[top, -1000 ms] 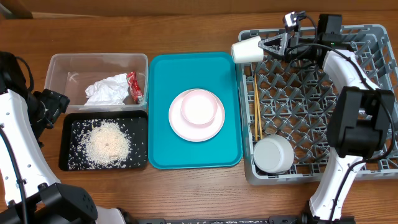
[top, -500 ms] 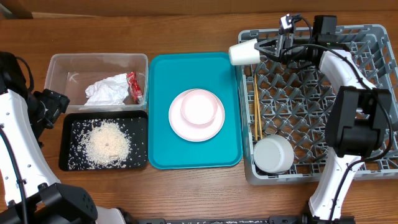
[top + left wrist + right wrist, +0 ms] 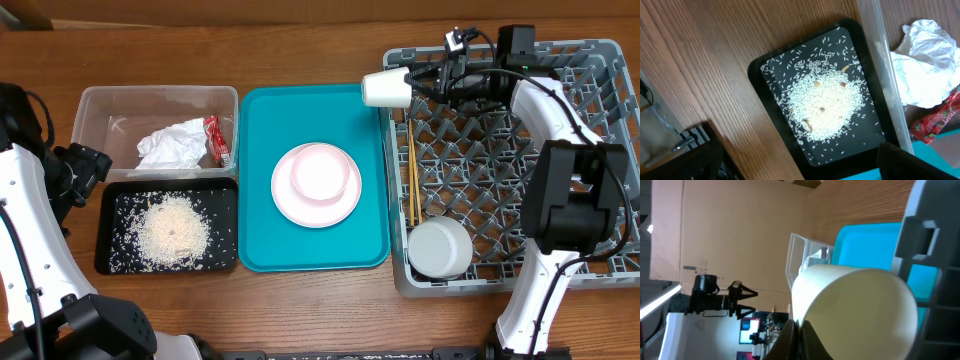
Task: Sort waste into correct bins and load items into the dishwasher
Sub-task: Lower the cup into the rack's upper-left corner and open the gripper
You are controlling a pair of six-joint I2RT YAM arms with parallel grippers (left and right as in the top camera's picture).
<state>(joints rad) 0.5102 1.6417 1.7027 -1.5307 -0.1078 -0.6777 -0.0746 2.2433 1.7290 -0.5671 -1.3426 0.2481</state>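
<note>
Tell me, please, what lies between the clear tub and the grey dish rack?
The teal tray, carrying the pink plate with a bowl on it, fills the stretch between clear tub and dish rack, per the overhead view.

Table: a brown wooden table with visible grain (image 3: 300, 40), streaked dark and light, fills the overhead and left wrist views.
Table corner: a pale strip (image 3: 18, 12) sits at the far left corner in the overhead view; what it is cannot be told.
Backdrop: a plain tan flat surface (image 3: 740, 235) lies beyond the table in the right wrist view; wall or board, unclear.
Far room: a small lit screen (image 3: 751, 331), blurred, among dark clutter.
Light: even and soft, with faint shadows.
</note>
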